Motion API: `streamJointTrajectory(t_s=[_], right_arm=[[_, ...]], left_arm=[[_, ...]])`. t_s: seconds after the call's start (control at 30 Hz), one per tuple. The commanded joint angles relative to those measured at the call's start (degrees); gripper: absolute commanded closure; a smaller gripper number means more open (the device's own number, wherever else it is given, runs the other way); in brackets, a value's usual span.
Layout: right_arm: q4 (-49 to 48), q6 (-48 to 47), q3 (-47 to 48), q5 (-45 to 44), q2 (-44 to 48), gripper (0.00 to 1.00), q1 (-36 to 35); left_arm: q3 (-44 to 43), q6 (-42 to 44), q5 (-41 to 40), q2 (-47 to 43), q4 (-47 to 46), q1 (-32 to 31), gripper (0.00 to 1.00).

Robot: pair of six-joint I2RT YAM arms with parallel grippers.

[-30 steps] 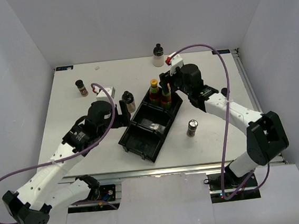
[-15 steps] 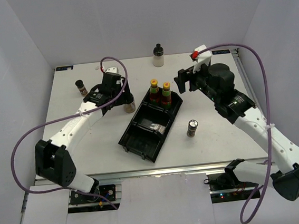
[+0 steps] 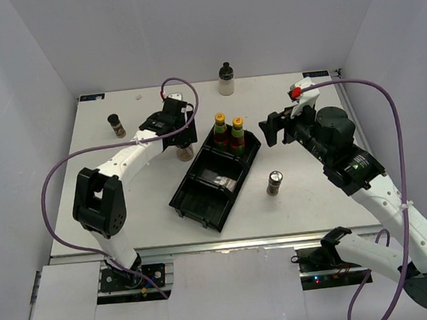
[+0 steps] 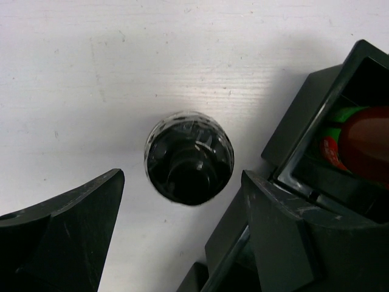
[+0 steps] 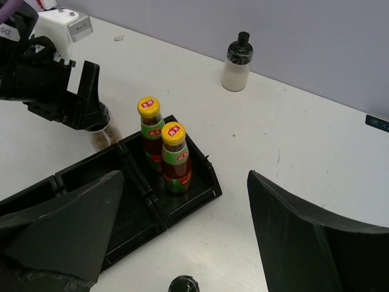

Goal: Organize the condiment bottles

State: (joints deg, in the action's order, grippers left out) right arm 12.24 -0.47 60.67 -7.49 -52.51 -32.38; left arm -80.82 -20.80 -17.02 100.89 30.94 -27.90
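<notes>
**Both pincers released, nothing gripped**

At L pincer (image 4: 182,179): spread wide either side of dark-capped bottle (image 4: 189,157), upright on counter (image 3: 126,198), no contact, just beside black tray (image 3: 201,205). At R pincer (image 3: 275,129): spread too, off to tray's right. In tray's far compartment: two red-sauce bottles (image 3: 220,129) (image 3: 237,133), side by side. Mid compartment: poss. a lying jar (image 3: 221,179), hard to tell. Near tray's right: silver-lidded jar (image 3: 275,182).

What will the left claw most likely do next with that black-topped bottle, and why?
Probably lower and close on the black-topped bottle: the left claw hangs open right above it, a finger on each side, and the bottle stands on the table just outside the tray.
</notes>
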Motion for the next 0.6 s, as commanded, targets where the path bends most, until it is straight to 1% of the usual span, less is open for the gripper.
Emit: streamJointTrajectory(t_s=[0.0, 0.1, 0.17, 0.27, 0.3, 0.33, 0.4, 0.5, 0.53, 0.57], right_arm=[[-1.0, 0.0, -0.9, -0.5, 1.7, 0.11, -0.4], [-1.2, 0.0, -0.9, -1.2, 2.1, 0.11, -0.4], [-1.3, 0.0, -0.9, -1.3, 2.4, 0.11, -0.5], [-1.3, 0.0, -0.8, -1.4, 2.9, 0.11, -0.6], [-1.3, 0.0, -0.7, -1.5, 3.0, 0.11, -0.6], [-1.3, 0.0, -0.7, -1.7, 3.0, 0.11, -0.5], [-1.3, 0.0, -0.6, -1.9, 3.1, 0.11, -0.5], [-1.3, 0.0, -0.6, -2.1, 3.0, 0.11, -0.5], [-1.3, 0.0, -0.5, -2.2, 2.9, 0.11, -0.5], [-1.2, 0.0, -0.3, -2.2, 2.8, 0.11, -0.6]], left_arm=[[-3.0, 0.8, -1.9, 2.6, -1.0, 0.0, 0.13], [-2.5, 0.9, -2.7, 3.7, -1.7, 0.1, 0.14], [-2.4, 1.3, -2.8, 4.3, -2.0, 0.2, 0.17], [-1.7, 1.6, -2.6, 4.6, -2.8, 0.2, 0.24], [-1.4, 1.6, -2.7, 4.5, -2.9, 0.2, 0.29], [-1.1, 1.6, -2.9, 4.3, -3.1, 0.2, 0.37], [-0.8, 1.6, -3.5, 3.9, -3.1, 0.1, 0.62], [-2.1, 1.6, -4.6, 3.4, -0.9, 0.3, 0.80], [-2.9, 1.6, -5.1, 3.3, 0.1, 0.3, 0.87], [-4.1, 1.6, -5.7, 3.1, 1.6, 0.3, 0.97]])
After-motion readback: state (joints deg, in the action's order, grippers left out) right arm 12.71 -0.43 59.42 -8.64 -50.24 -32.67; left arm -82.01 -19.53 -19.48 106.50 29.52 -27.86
